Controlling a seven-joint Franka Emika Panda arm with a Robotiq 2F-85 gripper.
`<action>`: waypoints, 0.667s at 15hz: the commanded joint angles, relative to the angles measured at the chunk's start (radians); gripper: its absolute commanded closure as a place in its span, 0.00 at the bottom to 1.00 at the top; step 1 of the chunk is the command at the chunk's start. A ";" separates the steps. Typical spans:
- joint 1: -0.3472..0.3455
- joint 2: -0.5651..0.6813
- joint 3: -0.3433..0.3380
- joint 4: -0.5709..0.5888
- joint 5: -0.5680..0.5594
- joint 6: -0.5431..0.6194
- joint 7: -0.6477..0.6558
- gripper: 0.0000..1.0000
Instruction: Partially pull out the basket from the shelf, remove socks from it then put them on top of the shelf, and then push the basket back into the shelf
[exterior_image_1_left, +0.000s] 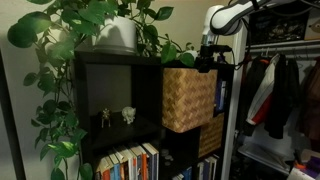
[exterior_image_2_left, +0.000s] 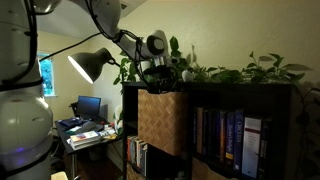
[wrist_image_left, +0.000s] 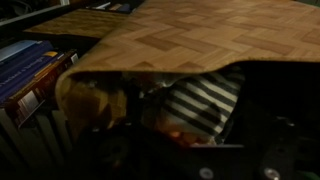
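Gripper (exterior_image_1_left: 207, 60), jaws wide, hovers right of centre over the part-drawn basket (exterior_image_1_left: 188, 98), poised for striped socks (wrist_image_left: 200, 100).

Figure: background objects.
Leafy plant (exterior_image_1_left: 70, 40) in white pot (exterior_image_1_left: 117, 35); two figurines (exterior_image_1_left: 118, 116) above books (exterior_image_1_left: 130, 162); tan basket (exterior_image_1_left: 210, 136); hanging clothes (exterior_image_1_left: 280, 95); lamp (exterior_image_2_left: 88, 65) above monitor (exterior_image_2_left: 90, 106).

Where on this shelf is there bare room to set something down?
Crowded: the shelf top, taken by the white pot and trailing leaves. Free, it seems: a narrow strip between pot and claw, and cubby floor beside the two figurines.
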 joint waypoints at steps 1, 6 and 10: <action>-0.004 0.032 -0.022 -0.027 0.030 0.088 -0.002 0.00; -0.003 0.083 -0.034 -0.057 0.037 0.179 -0.020 0.00; -0.003 0.093 -0.036 -0.070 0.064 0.195 -0.034 0.20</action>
